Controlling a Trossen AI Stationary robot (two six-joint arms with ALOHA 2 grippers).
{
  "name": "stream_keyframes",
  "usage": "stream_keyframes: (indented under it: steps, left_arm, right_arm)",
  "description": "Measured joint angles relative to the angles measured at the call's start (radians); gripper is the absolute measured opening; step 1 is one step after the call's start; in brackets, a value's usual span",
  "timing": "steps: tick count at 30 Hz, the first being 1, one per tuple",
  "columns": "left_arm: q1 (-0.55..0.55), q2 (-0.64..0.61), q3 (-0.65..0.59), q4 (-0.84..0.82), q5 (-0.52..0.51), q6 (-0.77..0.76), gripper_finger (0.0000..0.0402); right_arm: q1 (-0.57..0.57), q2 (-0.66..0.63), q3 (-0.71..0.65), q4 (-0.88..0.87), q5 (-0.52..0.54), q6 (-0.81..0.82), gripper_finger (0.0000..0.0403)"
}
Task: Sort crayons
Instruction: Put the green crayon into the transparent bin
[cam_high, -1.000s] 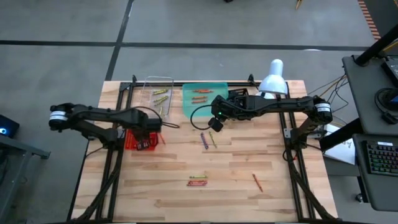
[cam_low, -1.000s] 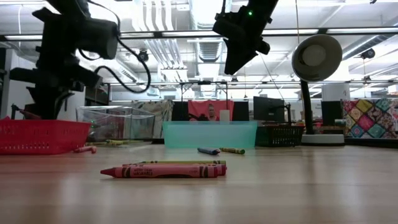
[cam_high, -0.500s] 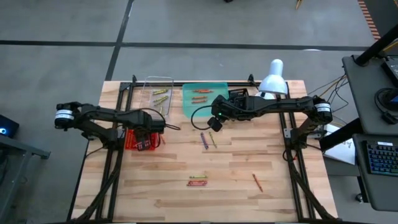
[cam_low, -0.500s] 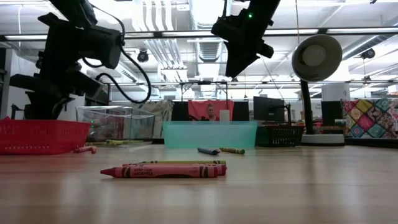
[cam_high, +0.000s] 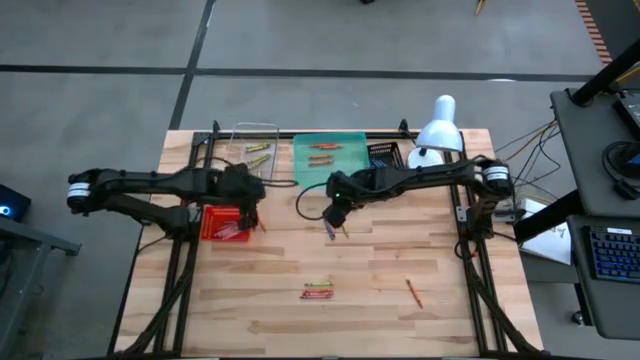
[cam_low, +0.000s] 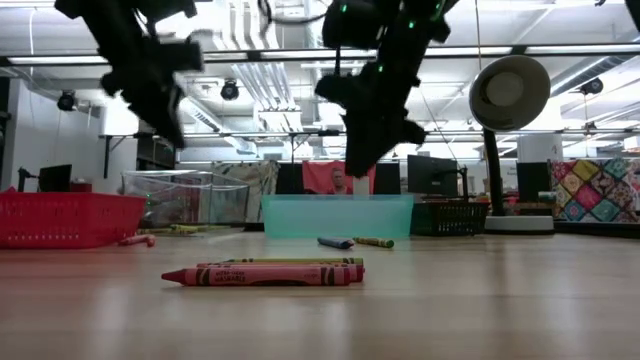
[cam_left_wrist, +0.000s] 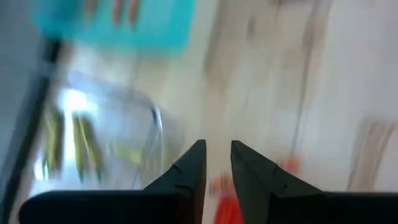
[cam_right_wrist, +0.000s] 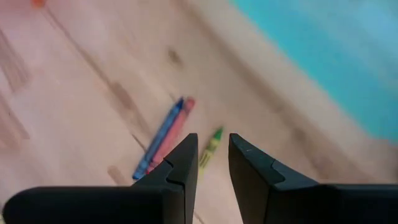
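Dark and jointed, both arms reach in over the pale wooden table (cam_high: 380, 300) from its two sides. The right gripper (cam_high: 336, 213) hangs above the middle of the table, over a small cluster of crayons; its wrist view shows the jaws a little apart with nothing between them, and below them a blue crayon (cam_right_wrist: 160, 137) touching a pink-red one (cam_right_wrist: 176, 132), with a yellow-green crayon (cam_right_wrist: 210, 147) just beside. The left gripper (cam_high: 245, 195) sits at the far edge of the red mesh basket (cam_high: 225, 224), its jaws likewise a little apart and empty in its own view.

Nearest the front edge lie two red crayons and a yellow-green one (cam_high: 318, 291) pressed side by side, and one orange crayon (cam_high: 413, 292) apart to the right. One more red crayon (cam_high: 262, 224) lies just beside the basket. Farther back, the clear tray (cam_high: 256, 150) holds several yellow-green crayons; their number cannot be told. The teal tray (cam_high: 352, 142) next to it holds three orange ones. A dark basket (cam_high: 383, 155) and a white lamp (cam_high: 438, 132) stand at the far right.

Beyond the table, the low view shows a workshop with ceiling lights, monitors and a seated person (cam_low: 338, 183).
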Motion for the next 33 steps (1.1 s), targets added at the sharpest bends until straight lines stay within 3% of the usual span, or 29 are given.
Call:
stream_keyframes:
  steps: [8,26,33]
  left_arm:
    - [0.0,-0.142,-0.032,0.257,-0.009,0.1,0.0057]
    - [0.0,-0.191,-0.034,0.288,-0.008,0.136,0.0057]
    - [0.0,-0.189,-0.039,0.326,-0.008,0.136,0.0057]
  right_arm:
    - [0.0,0.108,0.0,-0.028,-0.075,0.079,0.0079]
    - [0.006,0.218,0.004,-0.018,-0.097,0.108,0.0079]
    - [0.007,0.226,0.005,-0.017,-0.092,0.102,0.0045]
